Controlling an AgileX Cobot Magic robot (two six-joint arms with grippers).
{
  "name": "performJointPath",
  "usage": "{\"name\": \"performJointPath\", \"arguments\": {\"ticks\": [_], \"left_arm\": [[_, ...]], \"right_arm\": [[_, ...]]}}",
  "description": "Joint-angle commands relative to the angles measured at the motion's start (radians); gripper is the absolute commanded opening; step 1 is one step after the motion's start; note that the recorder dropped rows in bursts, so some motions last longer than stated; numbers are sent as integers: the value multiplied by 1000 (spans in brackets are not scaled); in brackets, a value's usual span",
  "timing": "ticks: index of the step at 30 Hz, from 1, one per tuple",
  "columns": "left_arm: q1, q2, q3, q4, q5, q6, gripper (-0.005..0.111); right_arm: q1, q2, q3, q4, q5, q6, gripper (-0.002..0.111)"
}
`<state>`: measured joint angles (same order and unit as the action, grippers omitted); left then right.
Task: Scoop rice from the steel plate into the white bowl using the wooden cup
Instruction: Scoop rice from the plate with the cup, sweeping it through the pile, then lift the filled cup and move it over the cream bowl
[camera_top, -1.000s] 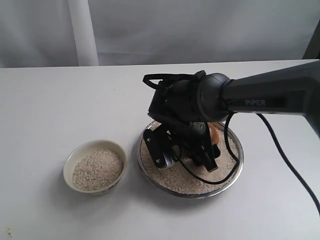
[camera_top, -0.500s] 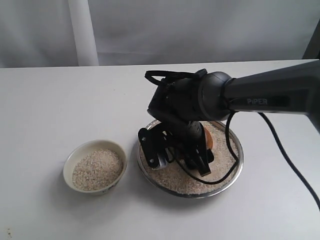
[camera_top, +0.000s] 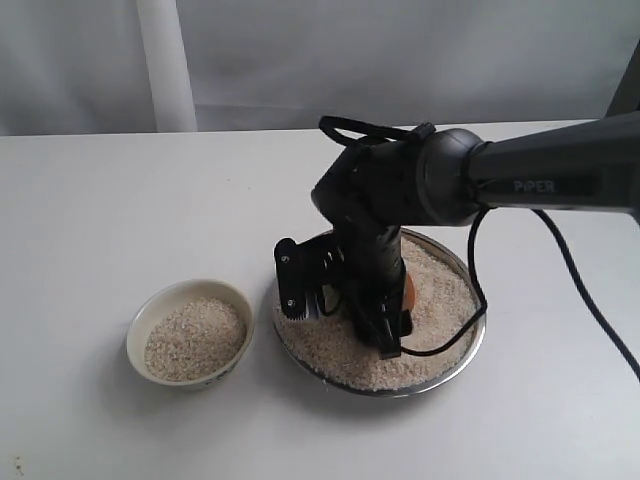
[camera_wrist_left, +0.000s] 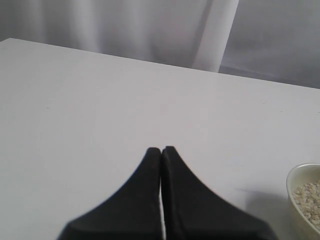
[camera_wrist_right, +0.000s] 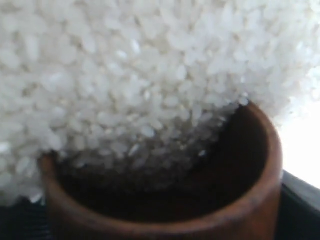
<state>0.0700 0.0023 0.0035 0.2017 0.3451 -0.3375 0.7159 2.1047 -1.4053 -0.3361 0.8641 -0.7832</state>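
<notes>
The steel plate (camera_top: 472, 333) lies right of centre, its rice (camera_top: 443, 292) spread across it. My right gripper (camera_top: 388, 322) points steeply down into the plate, shut on the wooden cup (camera_top: 408, 291), of which only an orange-brown sliver shows here. In the right wrist view the wooden cup (camera_wrist_right: 252, 200) is tipped on its side with its dark mouth pushed against a bank of rice (camera_wrist_right: 125, 75), and grains reach over its rim. The white bowl (camera_top: 137, 328) stands left of the plate, partly filled with rice. My left gripper (camera_wrist_left: 161, 150) is shut and empty over bare table, with the white bowl (camera_wrist_left: 296, 186) at the view's edge.
The right arm (camera_top: 560, 180) and its black cable (camera_top: 590, 310) stretch over the table's right side. A loop of cable (camera_top: 370, 130) stands above the wrist. Grey curtain hangs behind the table's far edge.
My right wrist has turned more upright and shifted slightly right, driving the cup deeper into the rice. Less of the cup shows than before. The bowl and plate have not moved.
</notes>
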Motion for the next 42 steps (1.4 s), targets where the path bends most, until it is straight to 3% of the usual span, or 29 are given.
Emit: {"name": "performJointPath", "arguments": {"ticks": [1,10,20,29,37,42], "left_arm": [[0,-2,-4,-5,-6,-2,0],[0,-2,-4,-5,-6,-2,0],[0,-2,-4,-5,-6,-2,0],[0,-2,-4,-5,-6,-2,0],[0,-2,-4,-5,-6,-2,0],[0,-2,-4,-5,-6,-2,0]], "right_arm": [[-39,-25,1,121,-61,1,0],[-124,-48,30,309,-115,-58,0],[-208,-171,279,526,-463,-134,0],[-217,-249,429,665,-732,-129,0],[-217,-286,442,661,-735,-129,0],[-210,-299,392,634,-624,-163,0]]}}
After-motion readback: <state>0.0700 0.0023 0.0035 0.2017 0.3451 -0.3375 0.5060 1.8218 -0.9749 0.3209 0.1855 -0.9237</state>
